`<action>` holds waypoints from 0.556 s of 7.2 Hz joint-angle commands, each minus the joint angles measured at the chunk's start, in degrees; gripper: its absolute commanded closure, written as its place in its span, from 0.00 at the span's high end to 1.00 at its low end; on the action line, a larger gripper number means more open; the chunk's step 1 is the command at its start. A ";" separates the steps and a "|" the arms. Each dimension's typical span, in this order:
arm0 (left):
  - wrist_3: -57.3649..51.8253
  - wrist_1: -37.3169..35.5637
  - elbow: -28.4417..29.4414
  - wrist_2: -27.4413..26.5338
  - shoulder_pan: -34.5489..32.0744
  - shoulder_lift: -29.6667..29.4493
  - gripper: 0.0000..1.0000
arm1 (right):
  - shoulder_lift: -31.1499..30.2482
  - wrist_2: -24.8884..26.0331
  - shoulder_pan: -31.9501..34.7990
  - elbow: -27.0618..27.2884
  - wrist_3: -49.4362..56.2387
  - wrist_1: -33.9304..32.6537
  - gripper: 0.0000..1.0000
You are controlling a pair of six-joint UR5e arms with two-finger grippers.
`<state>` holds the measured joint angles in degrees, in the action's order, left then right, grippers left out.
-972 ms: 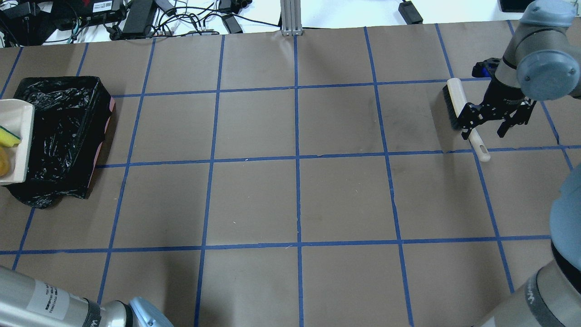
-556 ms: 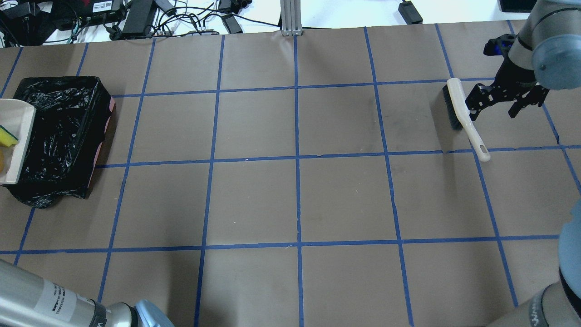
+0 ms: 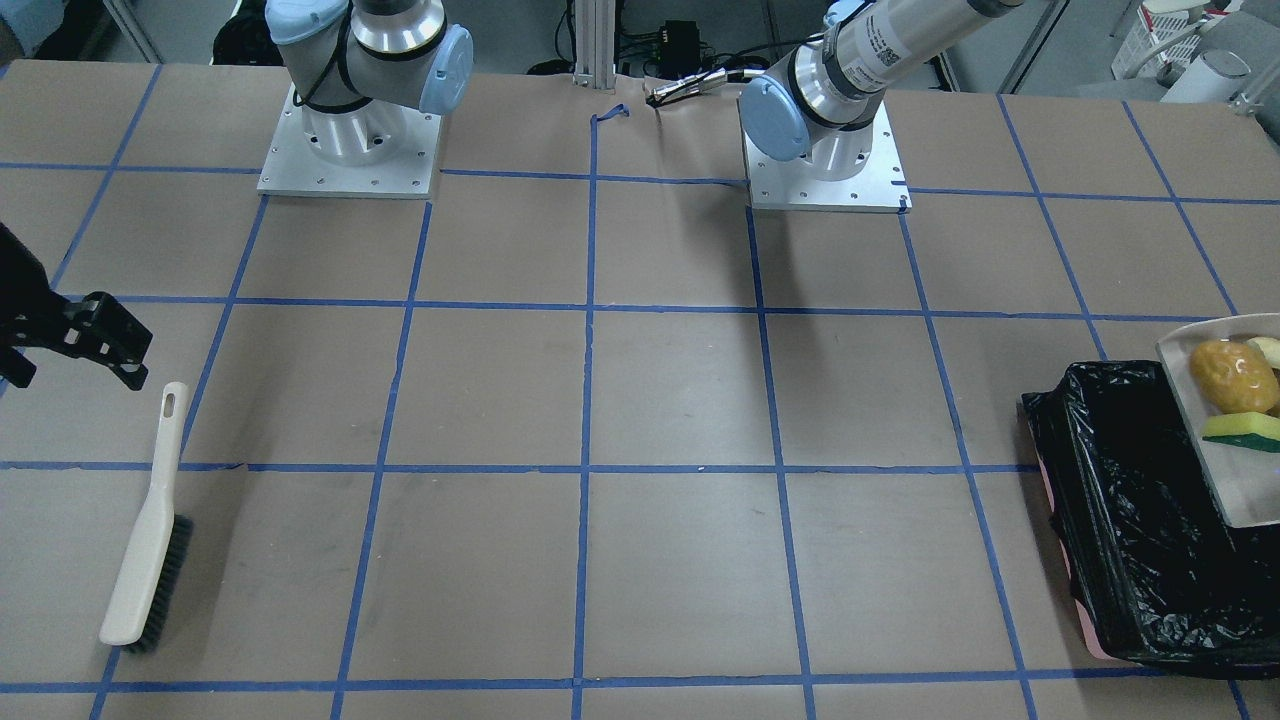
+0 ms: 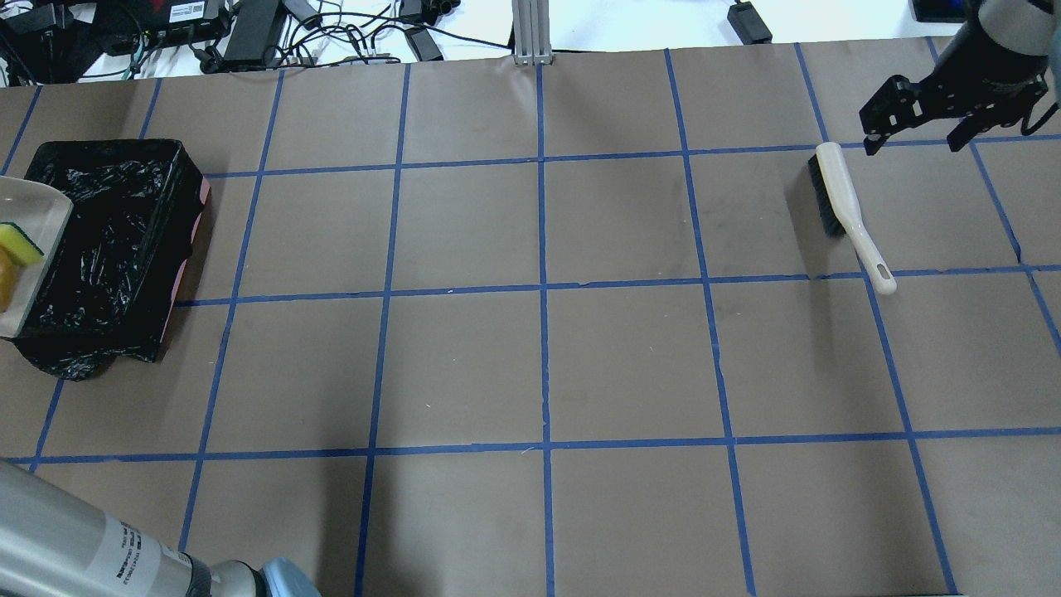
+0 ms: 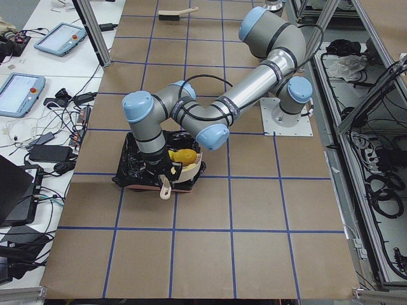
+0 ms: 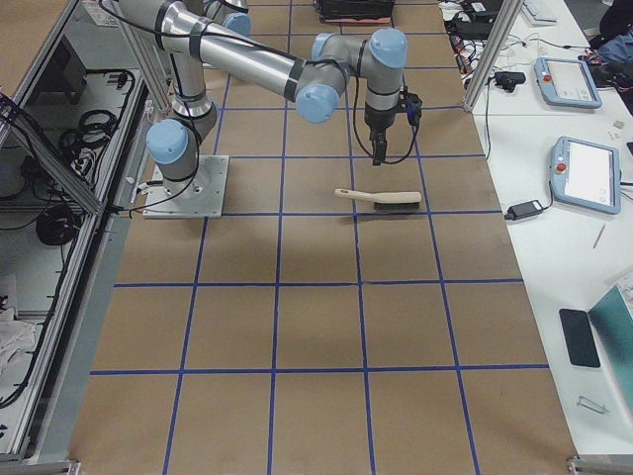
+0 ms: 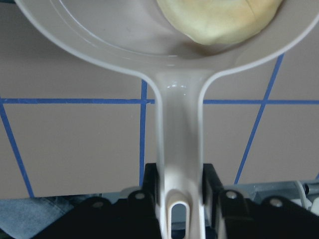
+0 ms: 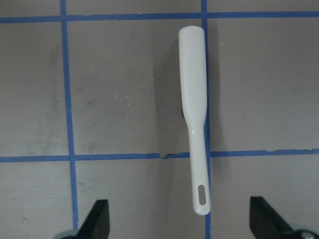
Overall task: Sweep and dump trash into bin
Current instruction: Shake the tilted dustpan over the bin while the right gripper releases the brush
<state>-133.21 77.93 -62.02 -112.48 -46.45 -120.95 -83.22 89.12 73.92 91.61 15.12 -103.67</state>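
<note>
**Loaded dustpan over bin, brush lying free**

Far left in your overhead view, the bin (image 4: 108, 249) sits near the left end of the table (image 4: 539, 373), black liner open. The dustpan (image 4: 37, 249) hangs over its outer rim, cut off by the frame edge. Only the sponge (image 4: 18, 243) reads clearly there. Your front-facing view adds the potato (image 3: 1233, 375) and the pale curved piece (image 3: 1266, 350) behind it. All three lie in the pan, none in the liner. The left gripper (image 7: 178, 191) shows in its wrist camera, fingers clamped on both sides of the pan's handle. From the left-end view, the left arm is bent low and its wrist slants down at the bin.

Mid-table is bare grid paper, so you have wide room between bin and brush.

On the right, the brush (image 4: 837, 195) lies flat, bristles facing the middle, handle toward the robot. The right gripper (image 4: 912, 143) hovers off the table above the brush, apart from it. Its jaws are spread wide and hold nothing. The right-end view shows it pointing straight down.
</note>
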 commanded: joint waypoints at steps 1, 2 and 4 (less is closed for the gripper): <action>-1.00 -1.47 -0.29 -2.56 -1.80 0.54 0.00 | -1.07 -0.61 9.61 0.06 -7.28 0.14 1.00; -1.44 -2.95 -0.47 -4.40 -2.59 0.54 0.00 | -0.98 -0.53 12.36 0.49 -6.25 -0.30 1.00; -4.25 -7.70 -1.61 -6.34 -4.00 0.63 0.00 | -2.03 -1.57 13.88 0.50 -6.24 0.57 1.00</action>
<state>-136.39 72.34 -62.92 -117.60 -49.70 -120.40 -84.55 88.21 86.40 92.09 8.92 -103.41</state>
